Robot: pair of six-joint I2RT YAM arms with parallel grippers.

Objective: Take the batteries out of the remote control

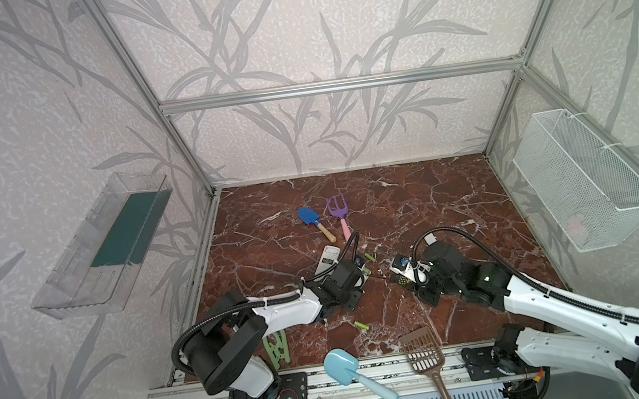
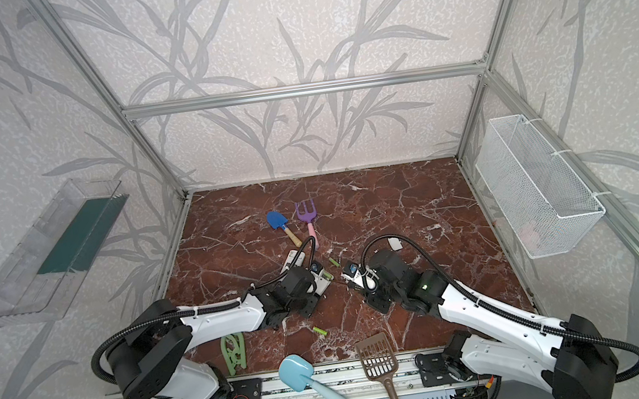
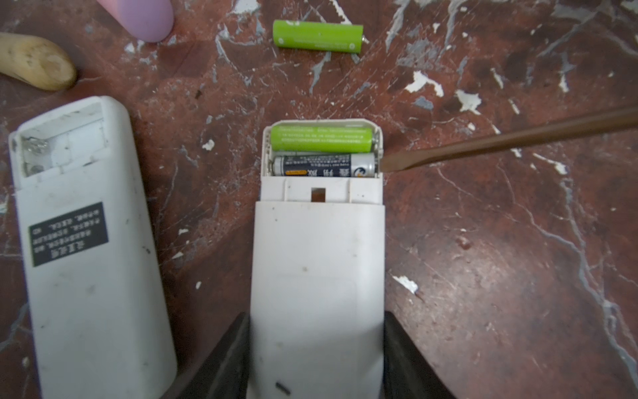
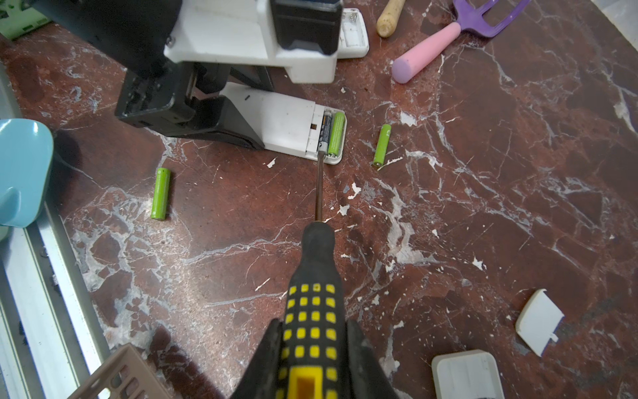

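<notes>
My left gripper (image 3: 316, 345) clamping the white plastic remote control (image 3: 317, 259), I am aiming the yellow-black screwdriver (image 4: 317, 255) clenched in my right gripper (image 4: 312, 345) end-on at its crosswise dark cylindrical battery (image 3: 322, 165).

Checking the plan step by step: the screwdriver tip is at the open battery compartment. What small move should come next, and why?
Probably pry up the end of the dark battery with the screwdriver. The right gripper holds the tool's tip at that cell's end, the left gripper clamps the remote, and the dark battery and a lime-green battery beside it are not yet out.
</notes>
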